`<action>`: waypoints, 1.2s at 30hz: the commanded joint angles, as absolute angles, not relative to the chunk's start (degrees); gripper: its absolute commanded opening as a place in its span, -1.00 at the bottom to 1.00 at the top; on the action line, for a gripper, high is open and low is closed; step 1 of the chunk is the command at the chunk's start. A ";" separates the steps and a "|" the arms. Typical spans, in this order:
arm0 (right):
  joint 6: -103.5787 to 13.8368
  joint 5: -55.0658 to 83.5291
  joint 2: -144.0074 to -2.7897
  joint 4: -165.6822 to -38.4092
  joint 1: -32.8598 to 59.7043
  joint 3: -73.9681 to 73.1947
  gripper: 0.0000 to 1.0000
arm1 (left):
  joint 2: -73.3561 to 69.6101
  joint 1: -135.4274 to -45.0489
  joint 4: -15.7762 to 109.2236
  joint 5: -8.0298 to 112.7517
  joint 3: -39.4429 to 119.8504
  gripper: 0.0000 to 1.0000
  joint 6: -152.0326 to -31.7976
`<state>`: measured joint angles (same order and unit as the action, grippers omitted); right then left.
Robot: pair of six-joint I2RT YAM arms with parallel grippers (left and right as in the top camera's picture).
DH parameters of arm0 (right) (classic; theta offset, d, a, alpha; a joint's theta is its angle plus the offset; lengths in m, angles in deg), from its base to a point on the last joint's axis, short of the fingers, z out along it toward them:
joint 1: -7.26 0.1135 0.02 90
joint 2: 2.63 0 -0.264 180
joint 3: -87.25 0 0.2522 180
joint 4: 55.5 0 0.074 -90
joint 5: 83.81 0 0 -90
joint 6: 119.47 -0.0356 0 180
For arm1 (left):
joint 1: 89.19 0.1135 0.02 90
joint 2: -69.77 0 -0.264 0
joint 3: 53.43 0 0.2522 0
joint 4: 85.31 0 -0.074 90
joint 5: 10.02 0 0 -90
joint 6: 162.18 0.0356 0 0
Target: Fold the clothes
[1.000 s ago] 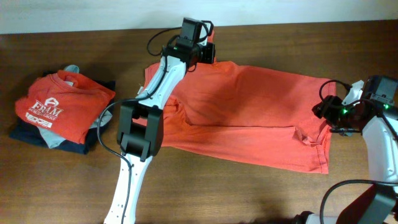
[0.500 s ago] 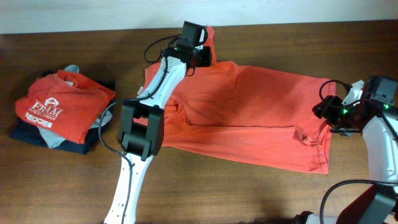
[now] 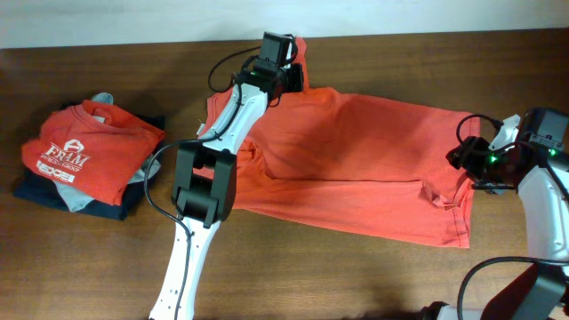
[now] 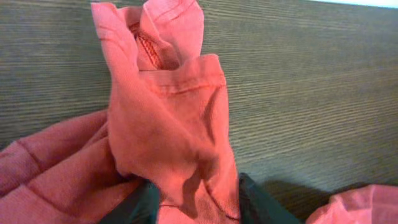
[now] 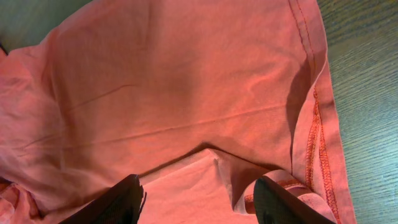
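Note:
The orange-red T-shirt (image 3: 356, 151) lies spread across the middle of the wooden table, plain side up with no lettering showing. My left gripper (image 3: 292, 73) is at the shirt's far left corner. In the left wrist view it (image 4: 199, 204) is closing on a bunched, hemmed piece of the shirt (image 4: 168, 118) that stands up from the jaws. My right gripper (image 3: 465, 162) sits at the shirt's right edge. In the right wrist view it (image 5: 202, 200) is partly open, its fingers (image 5: 118, 202) resting over a fold of the fabric (image 5: 186, 74) beside the stitched hem.
A pile of folded clothes (image 3: 53, 191) sits at the left, topped by a red shirt with white "FRAM" print (image 3: 76, 151) over dark navy and grey-blue garments. Bare wood (image 3: 338, 276) runs along the near side. The table's far edge (image 3: 400, 36) is just beyond the left gripper.
My left gripper has come down a little around a small peak of cloth. The right arm has not moved.

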<state>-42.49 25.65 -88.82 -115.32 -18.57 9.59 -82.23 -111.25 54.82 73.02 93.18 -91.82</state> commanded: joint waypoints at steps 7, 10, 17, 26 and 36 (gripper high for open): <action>-41.92 24.95 -88.29 -115.30 -18.24 8.83 0.25 | -82.69 -111.17 54.73 73.82 93.45 -0.41 -91.86; -41.92 24.95 -88.29 -115.32 -18.24 8.83 0.25 | -82.95 -111.17 54.38 73.82 93.45 -0.23 -91.86; -41.92 24.95 -88.29 -115.32 -18.24 8.83 0.24 | -84.24 -111.17 55.08 73.89 93.45 -0.61 -91.66; -41.94 24.97 -88.29 -114.97 -18.24 8.83 0.23 | -80.61 -111.12 47.22 73.74 97.86 -1.00 -82.27; -41.94 24.97 -88.29 -113.95 -18.24 8.83 0.23 | -71.45 -111.47 28.09 75.31 102.26 -0.99 -78.29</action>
<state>-42.51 25.63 -88.82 -114.10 -18.57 9.59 -77.44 -111.28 31.00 74.17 100.05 -80.47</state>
